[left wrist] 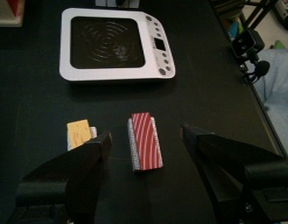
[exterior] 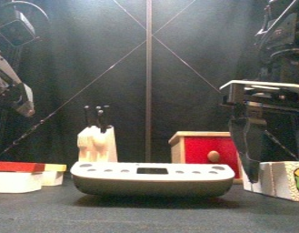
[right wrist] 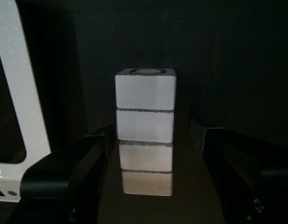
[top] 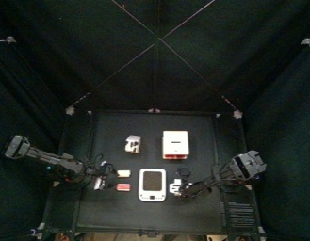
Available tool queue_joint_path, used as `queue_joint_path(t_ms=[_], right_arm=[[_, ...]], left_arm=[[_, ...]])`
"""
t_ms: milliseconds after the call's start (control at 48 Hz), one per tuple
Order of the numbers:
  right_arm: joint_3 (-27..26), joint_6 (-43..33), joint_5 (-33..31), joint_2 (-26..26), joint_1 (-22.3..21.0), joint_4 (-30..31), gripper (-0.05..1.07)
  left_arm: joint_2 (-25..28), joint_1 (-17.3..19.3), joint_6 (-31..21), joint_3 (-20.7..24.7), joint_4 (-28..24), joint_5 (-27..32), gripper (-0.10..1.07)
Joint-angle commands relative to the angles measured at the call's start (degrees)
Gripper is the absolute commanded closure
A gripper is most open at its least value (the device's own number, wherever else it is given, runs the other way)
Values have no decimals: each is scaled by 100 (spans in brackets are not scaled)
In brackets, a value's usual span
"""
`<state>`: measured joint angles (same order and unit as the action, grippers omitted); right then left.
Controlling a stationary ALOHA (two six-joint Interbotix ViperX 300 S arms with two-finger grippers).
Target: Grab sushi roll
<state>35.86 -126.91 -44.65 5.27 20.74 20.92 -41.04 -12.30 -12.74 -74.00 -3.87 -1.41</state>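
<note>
The sushi roll [right wrist: 146, 131] is a long white block cut into segments, lying on the black table. It also shows at the front right [exterior: 285, 179], with a colourful end face. My right gripper [right wrist: 152, 144] is open, one jaw on each side of the roll and not pressing on it. From above the right gripper [top: 183, 188] sits just right of the white cooktop [top: 152, 184]. My left gripper [left wrist: 147, 138] is open too, held above and short of a red-topped sushi piece [left wrist: 146, 143] left of the cooktop.
A yellow-topped piece [left wrist: 80, 133] lies beside the red one. A red and white box [top: 177, 143] stands behind the cooktop, with a small white object [top: 132, 143] to its left. Black curtains enclose the table.
</note>
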Motion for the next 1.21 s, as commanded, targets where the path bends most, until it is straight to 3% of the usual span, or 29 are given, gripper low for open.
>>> queue_joint_path(t_ms=[0, 938, 1188], right_arm=[[-35, 0, 0, -97, -18, 9, 5], [-35, 0, 88, -70, -35, 9, 6], [-26, 0, 105, -70, -53, 9, 26]], left_arm=[[9, 18, 9, 62, -18, -53, 0], [9, 18, 9, 44, -9, -53, 0], [9, 18, 9, 53, -18, -44, 0]])
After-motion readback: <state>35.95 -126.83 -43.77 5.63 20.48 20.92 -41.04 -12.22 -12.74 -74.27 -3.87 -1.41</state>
